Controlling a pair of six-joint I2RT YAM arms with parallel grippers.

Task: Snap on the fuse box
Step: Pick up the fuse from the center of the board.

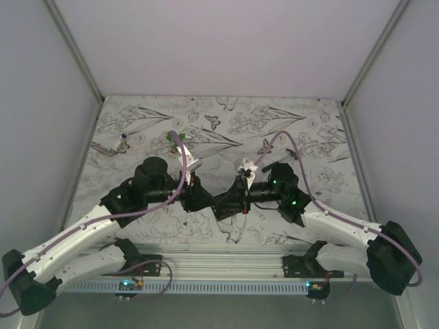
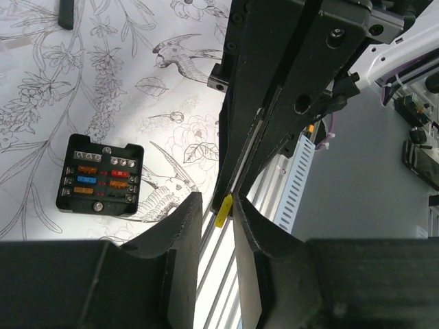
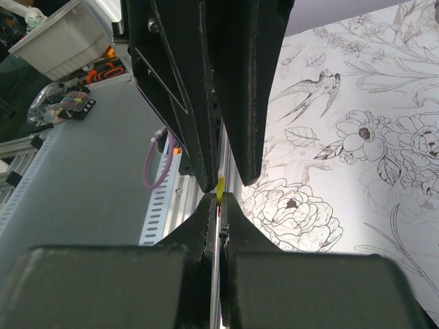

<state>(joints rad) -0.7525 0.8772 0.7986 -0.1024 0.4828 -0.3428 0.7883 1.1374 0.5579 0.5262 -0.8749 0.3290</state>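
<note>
The fuse box (image 2: pixel 101 176), a small black square with orange, red and blue fuses showing, lies flat on the flower-print table, left of and below my grippers. My right gripper (image 3: pixel 218 200) is shut on a small yellow fuse (image 3: pixel 219 186), whose tip sticks out past its fingertips. My left gripper (image 2: pixel 216 197) faces it tip to tip, jaws narrowly apart. The yellow fuse (image 2: pixel 221 211) hangs in that gap, close to one finger. In the top view the left gripper (image 1: pixel 208 199) and right gripper (image 1: pixel 234 195) meet above the table's near middle.
A thin black stick tool (image 2: pixel 66 12) lies farther off on the table. A small green piece (image 1: pixel 170 137) and a metal tool (image 1: pixel 103 147) lie at the far left. The aluminium rail (image 1: pixel 219 257) runs along the near edge under the grippers.
</note>
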